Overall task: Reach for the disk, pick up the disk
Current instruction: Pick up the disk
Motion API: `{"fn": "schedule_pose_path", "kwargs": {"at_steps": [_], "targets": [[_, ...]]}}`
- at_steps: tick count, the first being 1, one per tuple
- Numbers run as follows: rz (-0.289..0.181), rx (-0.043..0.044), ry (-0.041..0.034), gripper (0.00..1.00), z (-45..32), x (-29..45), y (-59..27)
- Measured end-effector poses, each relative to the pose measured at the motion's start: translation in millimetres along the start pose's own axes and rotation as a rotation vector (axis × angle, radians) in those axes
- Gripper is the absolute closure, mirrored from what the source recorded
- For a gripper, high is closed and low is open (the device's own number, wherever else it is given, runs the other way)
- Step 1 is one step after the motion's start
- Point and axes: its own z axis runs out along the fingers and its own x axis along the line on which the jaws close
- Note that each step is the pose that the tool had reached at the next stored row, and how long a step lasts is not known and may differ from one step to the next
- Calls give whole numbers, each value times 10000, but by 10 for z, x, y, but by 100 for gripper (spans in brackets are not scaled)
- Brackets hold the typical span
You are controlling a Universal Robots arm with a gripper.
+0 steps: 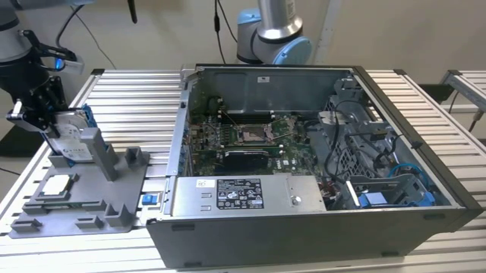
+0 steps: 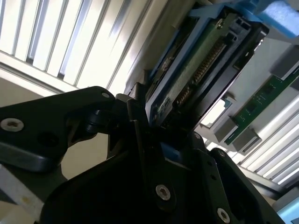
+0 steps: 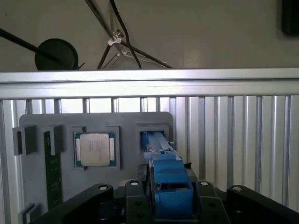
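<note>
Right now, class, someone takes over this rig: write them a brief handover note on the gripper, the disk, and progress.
Gripper: open around the disk, fingers either side of its blue rail in the first wrist view.
Disk: upright on edge in the grey fixture, at the exterior view's left, beside the open computer case.
Done: reach.
Left: grasping and lifting; the disk looks not yet clear of its slot.
</note>
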Motion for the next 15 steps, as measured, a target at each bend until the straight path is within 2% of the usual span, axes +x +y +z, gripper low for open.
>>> {"fn": "schedule_pose_path", "kwargs": {"at_steps": [15], "targets": [[-4,-5,3,0,58,0,-1]]}}
